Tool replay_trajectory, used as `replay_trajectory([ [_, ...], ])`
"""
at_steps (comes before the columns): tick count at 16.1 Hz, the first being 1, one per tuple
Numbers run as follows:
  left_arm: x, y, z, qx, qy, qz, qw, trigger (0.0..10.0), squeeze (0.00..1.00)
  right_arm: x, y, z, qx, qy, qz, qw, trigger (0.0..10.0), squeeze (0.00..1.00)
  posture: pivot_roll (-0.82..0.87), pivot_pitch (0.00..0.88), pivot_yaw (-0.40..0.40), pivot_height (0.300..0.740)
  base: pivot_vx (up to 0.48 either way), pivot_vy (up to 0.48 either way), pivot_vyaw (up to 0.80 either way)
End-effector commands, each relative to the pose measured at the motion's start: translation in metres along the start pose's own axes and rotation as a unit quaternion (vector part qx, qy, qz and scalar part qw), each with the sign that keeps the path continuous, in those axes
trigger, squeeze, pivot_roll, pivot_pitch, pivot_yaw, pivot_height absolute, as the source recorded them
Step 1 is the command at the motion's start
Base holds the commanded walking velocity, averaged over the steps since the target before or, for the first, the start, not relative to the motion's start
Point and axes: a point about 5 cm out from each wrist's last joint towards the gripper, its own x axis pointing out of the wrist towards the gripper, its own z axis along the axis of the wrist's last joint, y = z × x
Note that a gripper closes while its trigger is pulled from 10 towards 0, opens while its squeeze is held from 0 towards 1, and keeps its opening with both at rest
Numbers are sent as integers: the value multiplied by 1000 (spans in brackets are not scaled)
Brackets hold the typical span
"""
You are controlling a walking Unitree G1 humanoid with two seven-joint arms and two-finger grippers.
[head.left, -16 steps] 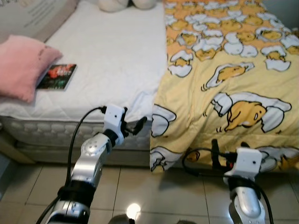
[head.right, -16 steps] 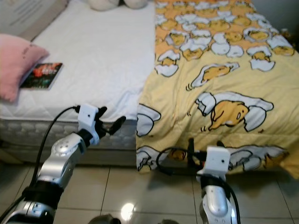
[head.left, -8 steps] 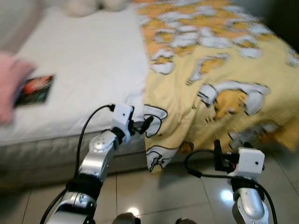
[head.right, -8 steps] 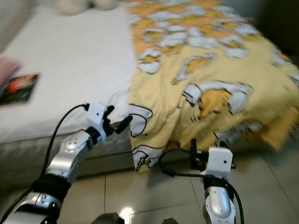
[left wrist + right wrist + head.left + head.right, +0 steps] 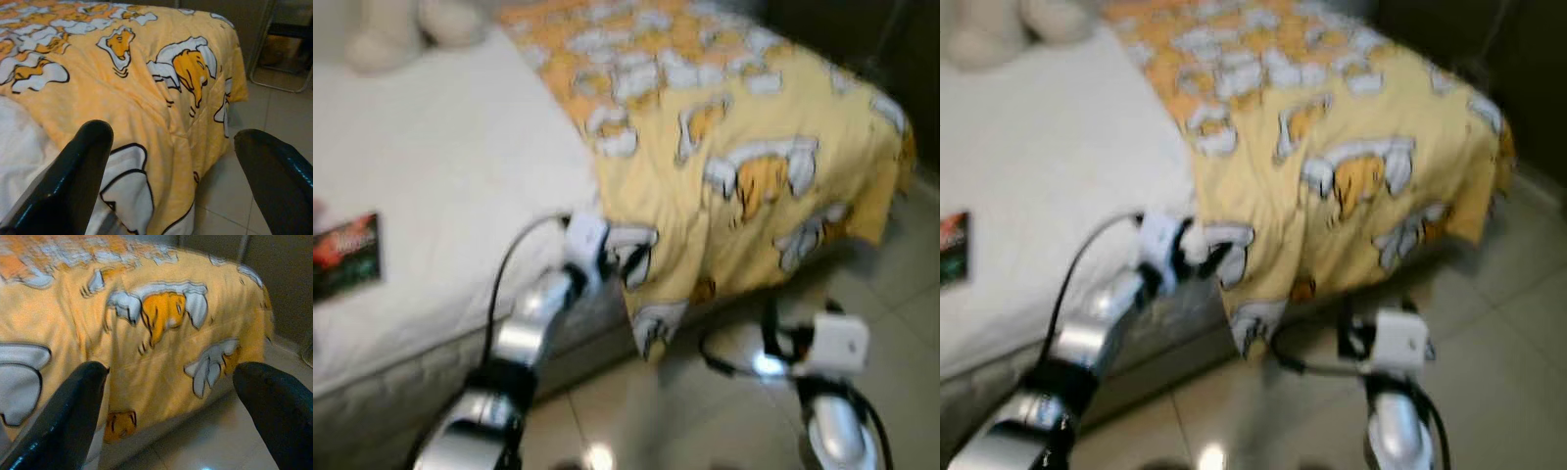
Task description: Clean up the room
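Blanket (image 5: 705,186) edge could be missed by the wide-spread left gripper (image 5: 631,262), since the head views are blurred.

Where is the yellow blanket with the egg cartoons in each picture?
Left eye view: the yellow quilted blanket with egg cartoons covers the bed's right half, hanging toward the floor.
Right eye view: same place.
Left wrist view: it spreads behind the open left gripper.
Right wrist view: it hangs behind the open right gripper.
Shared landmark: the blanket's far hanging corner.
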Motion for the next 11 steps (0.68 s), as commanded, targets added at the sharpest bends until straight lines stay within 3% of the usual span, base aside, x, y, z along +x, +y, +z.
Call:
replay_trajectory([
  [1,-5,7,-8,-8,15,22,1000,10000,0,3,6,6,6,-13,7,1000,10000,294,-76,93,86,740,0,0,0],
  [3,-6,10,-9,-36,17,42,998,10000,0,3,5,7,5,-15,7,1000,10000,294,-77,94,84,740,0,0,0],
  [4,-7,16,-16,-120,26,90,988,10000,0,3,5,8,7,-19,8,1000,10000,294,-77,94,84,740,469,0,0],
  [5,-7,15,-23,-179,33,118,976,10000,0,3,4,9,9,-22,8,1000,10000,294,-77,94,84,740,465,0,0],
  [7,-2,2,-25,-191,34,109,975,10000,0,2,5,9,13,-24,9,1000,10000,294,-82,100,74,740,474,0,0],
  [11,10,-23,-20,-159,37,48,985,10000,0,0,6,10,11,-23,16,1000,10000,298,-93,104,79,740,474,0,0],
])
